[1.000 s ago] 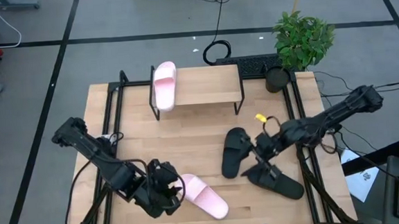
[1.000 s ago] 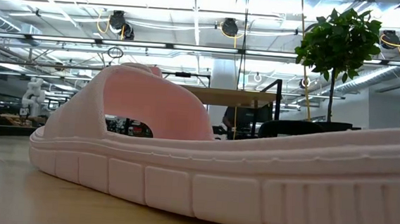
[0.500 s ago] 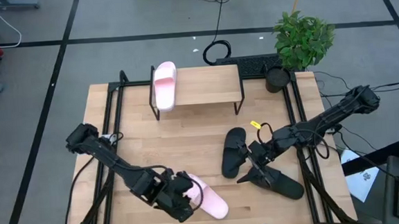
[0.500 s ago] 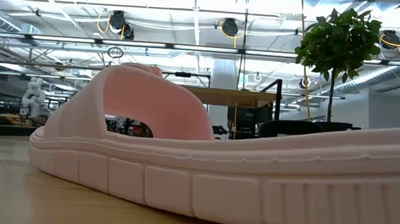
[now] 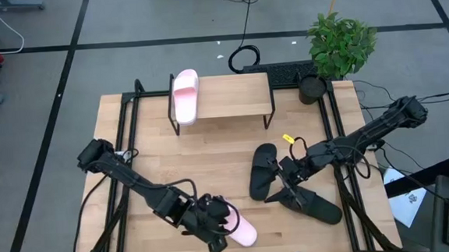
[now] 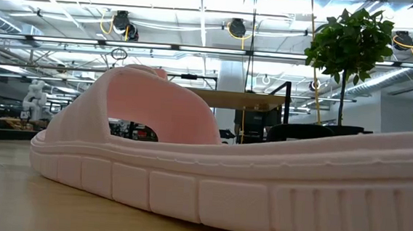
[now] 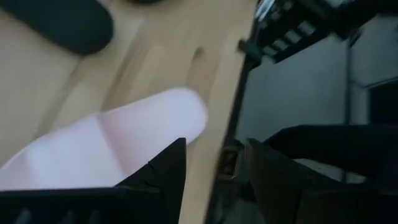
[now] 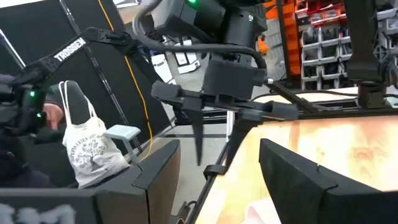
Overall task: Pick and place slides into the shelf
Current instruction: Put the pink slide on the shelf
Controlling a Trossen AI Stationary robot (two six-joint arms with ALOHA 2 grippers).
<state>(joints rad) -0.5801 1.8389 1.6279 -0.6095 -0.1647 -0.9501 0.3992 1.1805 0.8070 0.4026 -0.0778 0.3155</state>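
Observation:
One pale pink slide [image 5: 185, 95] lies on the shelf's [image 5: 230, 96] wooden top board, at its left end. The other pink slide [image 5: 243, 232] rests sole-down near the table's near edge and fills the low view [image 6: 187, 180]. My left gripper [image 5: 219, 228] is open and hovers over that slide's left part [image 7: 124, 146], hiding it from above. Two black slides lie on the table's right half, one [image 5: 262, 170] to the left of the other [image 5: 314, 204]. My right gripper [image 5: 280, 187] is open and sits between them. My left gripper stands over the pink slide with one finger [image 7: 165, 177] in front of its edge. Whether it touches the slide cannot be told. My right gripper shows nothing between its fingers [image 8: 155, 180].
A potted plant [image 5: 341, 44] and a dark keyboard [image 5: 288, 74] stand at the table's far right. Black frame rails [image 5: 127, 124] run along both table sides. Bare wood lies between the shelf and the slides. A tote bag [image 8: 87, 146] hangs beyond the table.
My left gripper has travelled toward the table's right and near edge, from beside the pink slide to over its left part. My right gripper has shifted a little toward the left, in between the black slides. The slides have stayed where they were.

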